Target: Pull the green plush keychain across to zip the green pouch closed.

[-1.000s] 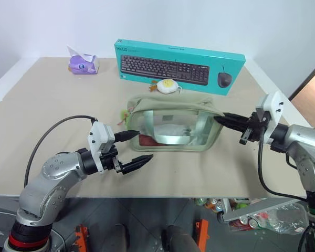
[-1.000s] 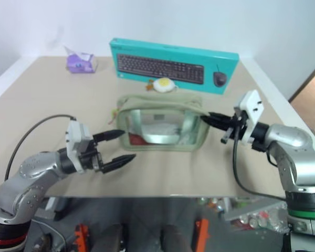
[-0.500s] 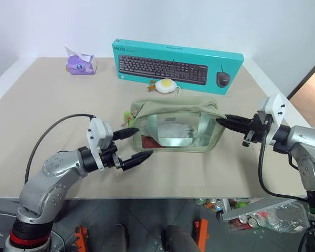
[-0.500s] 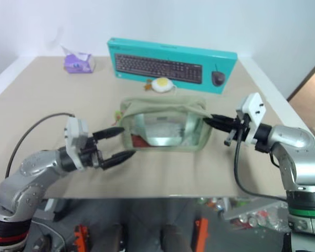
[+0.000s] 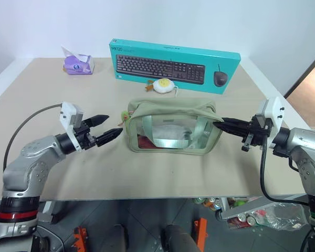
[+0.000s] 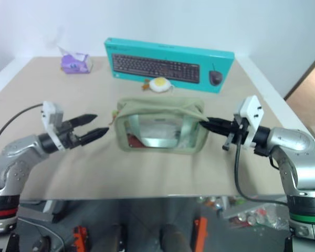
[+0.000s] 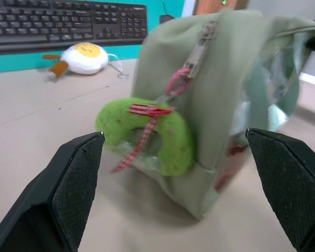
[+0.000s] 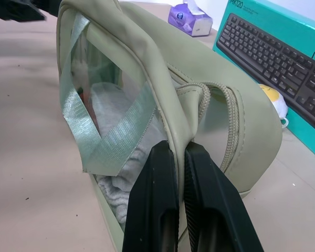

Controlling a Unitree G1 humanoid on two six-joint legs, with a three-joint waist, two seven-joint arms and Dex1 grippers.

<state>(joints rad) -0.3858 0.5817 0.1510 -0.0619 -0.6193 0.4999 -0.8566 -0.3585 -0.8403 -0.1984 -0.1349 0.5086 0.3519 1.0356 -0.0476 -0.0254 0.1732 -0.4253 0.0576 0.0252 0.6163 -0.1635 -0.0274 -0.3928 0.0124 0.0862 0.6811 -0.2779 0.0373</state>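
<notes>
While the right gripper (image 5: 224,121) pinched the green pouch (image 5: 170,126) at its right end, the wide-open left gripper (image 5: 111,126) needed to close gently around the green plush keychain (image 7: 147,132) hanging at the left end.

The pouch (image 5: 170,131) hides most of the keychain (image 5: 124,116) in the head views. Contents behind its window are unclear: something pale and something red. The box (image 7: 68,23) is cut off in the wrist views.
</notes>
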